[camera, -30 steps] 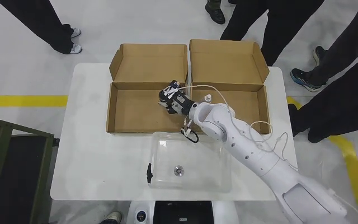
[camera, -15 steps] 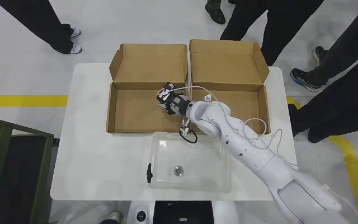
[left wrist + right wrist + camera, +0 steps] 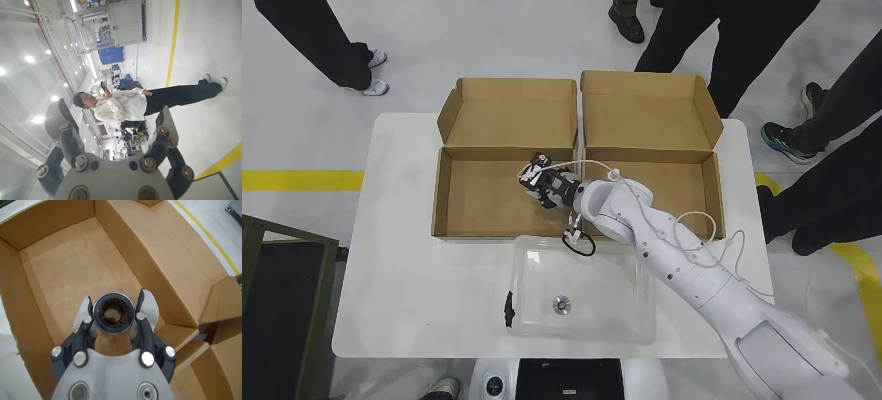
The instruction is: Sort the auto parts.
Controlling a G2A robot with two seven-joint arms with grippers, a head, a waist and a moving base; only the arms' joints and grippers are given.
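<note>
Being let go by the right gripper: a black hollow metal cylinder, silver-rimmed, bore end-on, over the floor of the left brown cardboard box, in its right half. Stood on a white table behind a clear plastic tray; grey floor with a yellow line around. Reached across the tray's back edge into the box. Kept the left gripper spread wide, empty, aimed at the room.

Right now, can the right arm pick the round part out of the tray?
Probably not yet: the right arm is still letting go of a bearing over the left box. Once that is dropped, the round part lies uncovered in the open tray, close by.
</note>
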